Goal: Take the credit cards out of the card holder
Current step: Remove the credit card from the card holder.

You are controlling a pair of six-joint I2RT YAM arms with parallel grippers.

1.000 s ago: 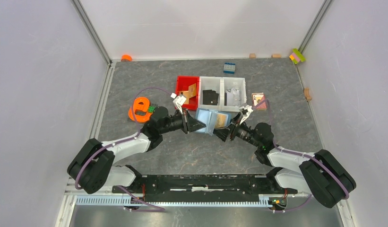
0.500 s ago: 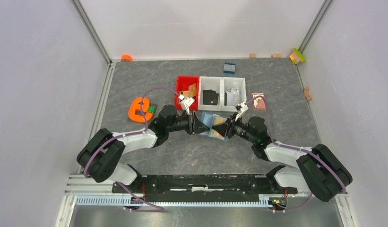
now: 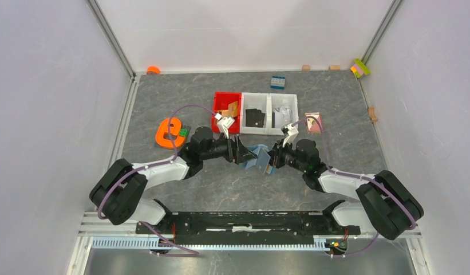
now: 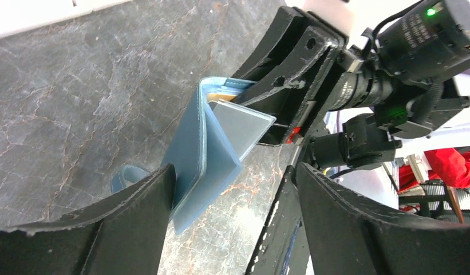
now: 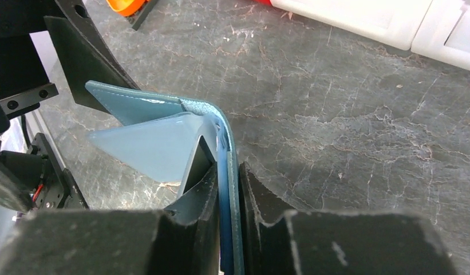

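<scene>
The right gripper (image 5: pixel 226 172) is clamped on one flap of the card holder (image 5: pixel 158 143), which stands half-open on edge. The left gripper (image 4: pixel 232 177) has its jaws spread wide, with the holder between them. A tan credit card (image 4: pixel 222 96) peeks from a pocket. Beyond, slightly left, sits the red bin (image 3: pixel 217 106).

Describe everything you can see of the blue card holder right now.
The card holder is a steel-blue, leather-like folding wallet with a paler inner flap and a small strap tab. It is half open, propped on edge on the grey table between the two arms. A tan card edge peeks from a pocket. The right gripper pinches one leaf. The left gripper stands open around the other side; whether it touches is unclear.
</scene>
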